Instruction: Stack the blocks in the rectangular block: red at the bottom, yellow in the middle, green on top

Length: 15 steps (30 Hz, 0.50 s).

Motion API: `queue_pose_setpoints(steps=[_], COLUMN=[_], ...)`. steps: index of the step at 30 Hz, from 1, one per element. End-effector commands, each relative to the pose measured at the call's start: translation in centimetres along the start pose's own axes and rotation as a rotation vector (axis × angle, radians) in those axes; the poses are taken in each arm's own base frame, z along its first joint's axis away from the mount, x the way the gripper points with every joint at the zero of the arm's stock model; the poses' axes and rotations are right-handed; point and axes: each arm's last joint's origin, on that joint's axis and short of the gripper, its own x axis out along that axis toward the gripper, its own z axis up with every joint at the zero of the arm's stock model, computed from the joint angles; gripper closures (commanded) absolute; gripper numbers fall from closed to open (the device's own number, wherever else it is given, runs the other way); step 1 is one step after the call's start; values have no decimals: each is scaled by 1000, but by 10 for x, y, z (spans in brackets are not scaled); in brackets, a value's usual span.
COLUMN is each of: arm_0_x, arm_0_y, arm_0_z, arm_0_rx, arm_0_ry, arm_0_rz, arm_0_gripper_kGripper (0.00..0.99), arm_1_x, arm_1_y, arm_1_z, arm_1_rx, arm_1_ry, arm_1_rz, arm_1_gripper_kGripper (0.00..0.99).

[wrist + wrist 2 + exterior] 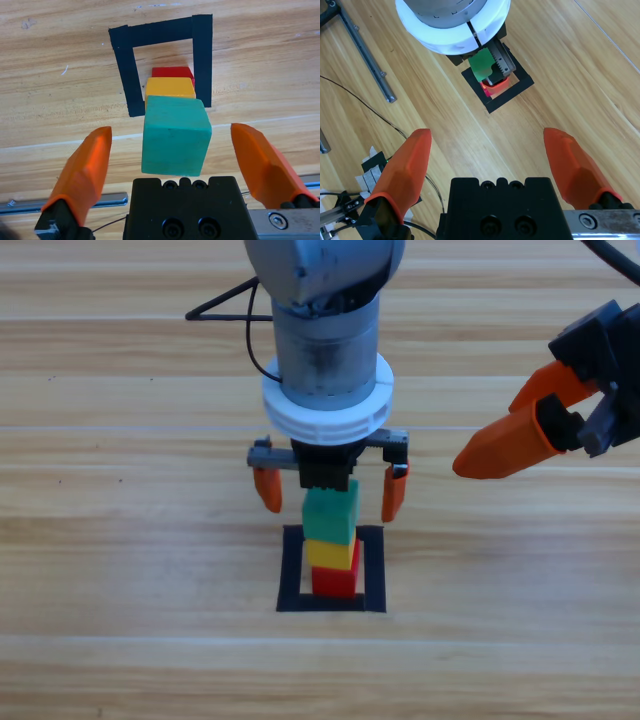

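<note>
High view: left gripper (331,490) hangs above the stack, jaws spread wide and clear of green (331,514), which sits on yellow (332,554) over red (335,582) inside the frame (290,570); right gripper (510,430) waits well apart, jaws spread, empty.

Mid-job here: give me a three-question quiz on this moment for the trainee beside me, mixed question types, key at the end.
1. True or false: the left tool is shut on the green cube.
2. Multiple choice: Which cube sits directly on the wood inside the black tape frame? A) the yellow cube B) the red cube C) the green cube
3. Fill in: the right tool waits off to the ____ side of the high view, away from the stack.

Key: 1. False, its jaws stand open on either side of the green cube, not touching it. 2. B. 3. right.
</note>
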Motion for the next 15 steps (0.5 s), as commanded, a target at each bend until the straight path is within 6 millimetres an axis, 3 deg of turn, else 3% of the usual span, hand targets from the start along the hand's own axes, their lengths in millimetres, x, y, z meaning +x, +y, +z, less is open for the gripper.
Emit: queue_pose_setpoints(steps=[1, 4, 7, 9, 15], arm_0_x=[-33, -81, -117, -128, -131], arm_0_y=[4, 19, 50, 69, 116], arm_0_z=[-20, -34, -53, -58, -77], arm_0_rx=[20, 20, 17, 13, 33], arm_0_ry=[-44, -141, -222, -257, -252], arm_0_rz=[-33, -100, -101, -80, -5], arm_0_gripper_kGripper=[0, 0, 0, 0, 0], arm_1_x=[-4, -4, -4, -4, -6], arm_1_y=[-2, -2, -2, -3, -2], arm_1_z=[-6, -6, -6, -6, -6], arm_1_rx=[5, 5, 5, 8, 6], arm_1_ry=[-16, -16, -16, -17, -21], arm_1_rz=[11, 11, 11, 10, 6], arm_1_gripper_kGripper=[5, 5, 5, 5, 5])
